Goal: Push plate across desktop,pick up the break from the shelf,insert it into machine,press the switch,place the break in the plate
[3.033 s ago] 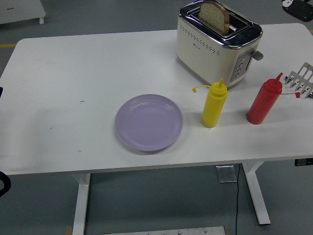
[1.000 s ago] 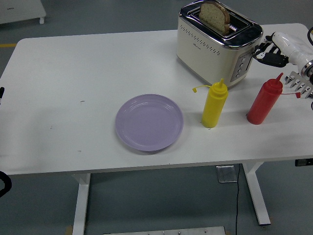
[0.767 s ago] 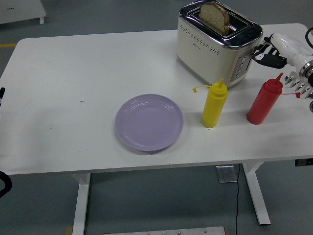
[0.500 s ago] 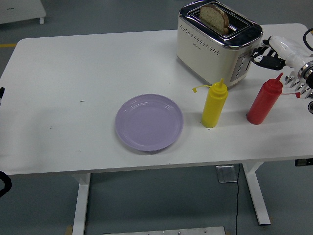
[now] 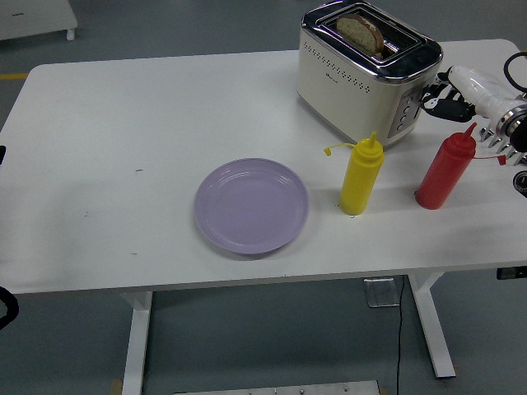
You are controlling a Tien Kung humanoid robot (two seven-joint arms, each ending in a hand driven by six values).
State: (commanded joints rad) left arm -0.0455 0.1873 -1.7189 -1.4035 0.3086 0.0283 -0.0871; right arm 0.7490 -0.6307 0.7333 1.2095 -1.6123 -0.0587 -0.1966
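Pressing the switch is the step in hand: the right hand sits with curled fingers at the lever on the cream and chrome toaster, grasping nothing. Its brown bread slice rides low in the slot. Next, bread goes to the round lilac plate at the worktop's near middle

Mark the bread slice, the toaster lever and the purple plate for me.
bread slice (image 5: 362, 30), head view, on the crust showing in the toaster slot.
toaster lever (image 5: 428, 104), head view, on the lever at the toaster's right end, by the right robot hand.
purple plate (image 5: 251, 206), head view, on its bare centre.
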